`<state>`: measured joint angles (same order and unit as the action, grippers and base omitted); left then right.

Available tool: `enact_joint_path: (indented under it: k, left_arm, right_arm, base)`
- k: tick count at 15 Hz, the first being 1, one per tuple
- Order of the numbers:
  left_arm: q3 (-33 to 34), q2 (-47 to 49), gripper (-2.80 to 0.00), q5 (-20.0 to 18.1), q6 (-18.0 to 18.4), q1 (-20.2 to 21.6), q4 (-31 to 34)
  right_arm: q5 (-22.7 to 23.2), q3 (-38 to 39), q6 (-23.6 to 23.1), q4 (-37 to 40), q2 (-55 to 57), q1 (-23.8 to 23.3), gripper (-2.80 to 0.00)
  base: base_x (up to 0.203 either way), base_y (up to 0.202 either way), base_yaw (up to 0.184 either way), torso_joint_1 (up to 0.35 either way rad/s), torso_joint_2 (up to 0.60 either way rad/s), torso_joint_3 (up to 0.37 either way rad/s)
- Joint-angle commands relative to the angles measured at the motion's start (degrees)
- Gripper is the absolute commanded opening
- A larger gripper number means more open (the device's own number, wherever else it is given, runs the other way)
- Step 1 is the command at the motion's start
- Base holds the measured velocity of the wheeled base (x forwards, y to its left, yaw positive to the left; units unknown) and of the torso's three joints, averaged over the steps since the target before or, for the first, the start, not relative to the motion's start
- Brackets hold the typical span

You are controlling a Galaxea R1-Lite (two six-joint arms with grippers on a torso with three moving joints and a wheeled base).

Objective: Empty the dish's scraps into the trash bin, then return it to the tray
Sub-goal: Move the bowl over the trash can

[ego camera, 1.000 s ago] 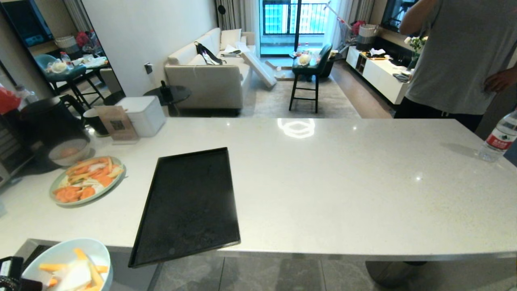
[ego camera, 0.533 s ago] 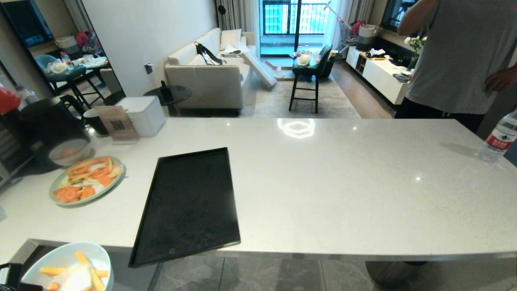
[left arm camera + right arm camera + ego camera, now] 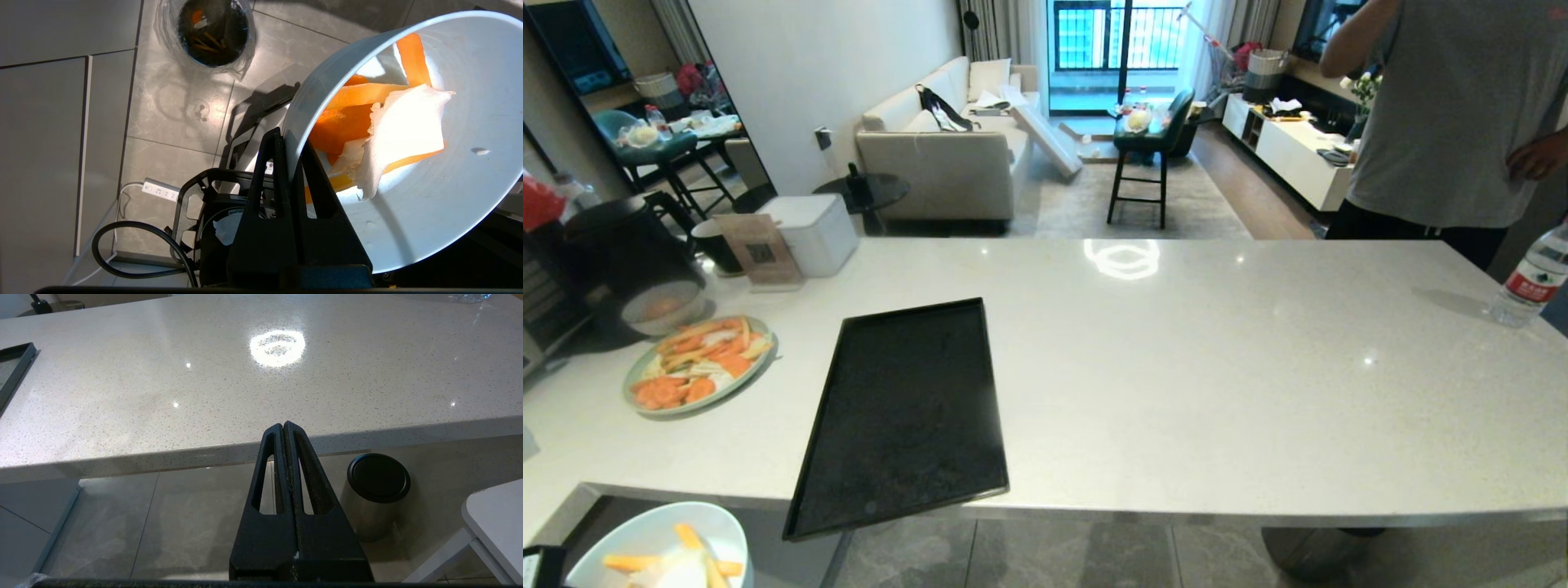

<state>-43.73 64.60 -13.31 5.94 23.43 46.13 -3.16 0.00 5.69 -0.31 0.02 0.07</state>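
The dish (image 3: 429,204), rim pinched tight by the left gripper (image 3: 288,139), hangs past the counter (image 3: 1176,367) edge over floor.

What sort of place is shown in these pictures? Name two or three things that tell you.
Most likely an open-plan flat, with a kitchen counter facing a living room. A sofa stands behind it, a plate of cut vegetables sits on it, and a balcony door closes the far end.

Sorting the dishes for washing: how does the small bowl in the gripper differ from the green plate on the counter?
The dish is deep, pale blue-white, off the counter; the green plate is flat, lying on it. The dish holds a few strips and a white lump; the plate holds a bigger heap. Both are round.
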Motion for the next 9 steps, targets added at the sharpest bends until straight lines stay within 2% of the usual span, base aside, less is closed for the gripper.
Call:
enact_joint_path:
  k: [1,9]
  left_arm:
    - [0.05,-0.11,-2.80,-0.33,0.63,0.04,0.19]
    - [0.66,-0.36,-2.80,-0.14,0.74,0.12,0.37]
  right_arm:
    - [-0.01,0.00,0.02,-0.04,-0.02,0.01,-2.80]
    - [-0.01,0.00,0.02,-0.04,-0.02,0.01,-2.80]
  base:
    - [0.000,0.000,0.000,0.000,0.00,0.000]
    - [0.000,0.000,0.000,0.000,0.00,0.000]
